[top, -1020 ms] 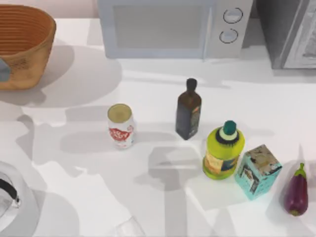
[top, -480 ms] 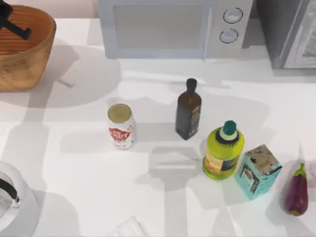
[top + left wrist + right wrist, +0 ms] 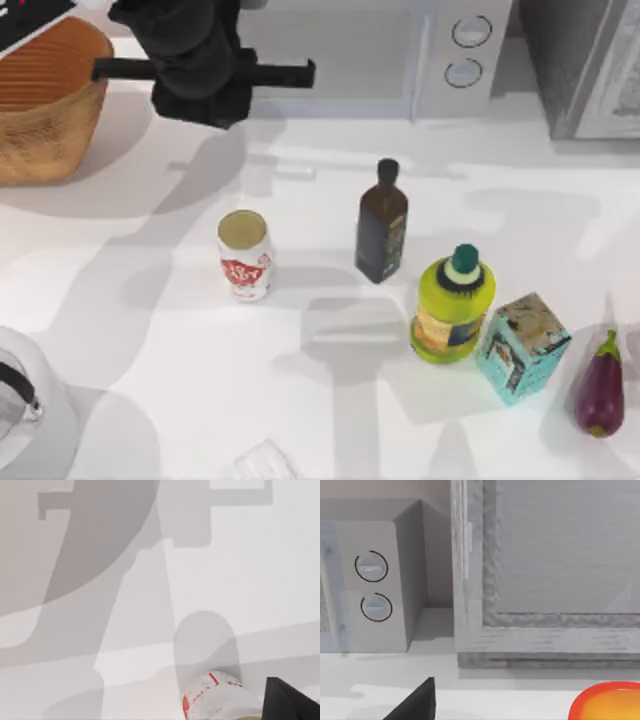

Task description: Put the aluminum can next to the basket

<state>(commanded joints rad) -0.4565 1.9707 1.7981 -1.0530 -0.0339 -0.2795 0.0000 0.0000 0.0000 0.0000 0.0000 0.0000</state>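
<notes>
- Left arm's pincer (image 3: pixel 200 72) up high over the surface's back left, betw. basket (image 3: pixel 45 110) and microwave (image 3: pixel 440 60); fingers spread wide apart, nothing held.
- Aluminum can (image 3: pixel 245 255) upright on the surface, left of centre, well apart from basket, untouched. In left wrist view, can (image 3: pixel 215 700) shows w/ the pincer well clear of it.
- Right arm parked; cannot tell pincer state. Right wrist view looks toward microwave dials (image 3: pixel 372 587) and a grey cabinet (image 3: pixel 545 570).
- Risks, judged from here:
  - Dark bottle (image 3: pixel 382 222) near can on the right; wide-spread fingers could clip it on descent if approach drifts that way.
  - Can light, smooth, round: off-centre squeeze likely to tip or squirt it out.
  - Carry to basket: low path could knock basket rim; release too close could leave can leaning on wicker, not beside it.
  - Kettle (image 3: pixel 25 415) at front left, away from the likely path; low concern.
- Labels: red logo on can's white side, lettering not legible. Yellow-green bottle (image 3: pixel 452 305) and teal carton (image 3: pixel 522 347) carry printed labels, unreadable. Eggplant (image 3: pixel 600 385) at far right, plain.
</notes>
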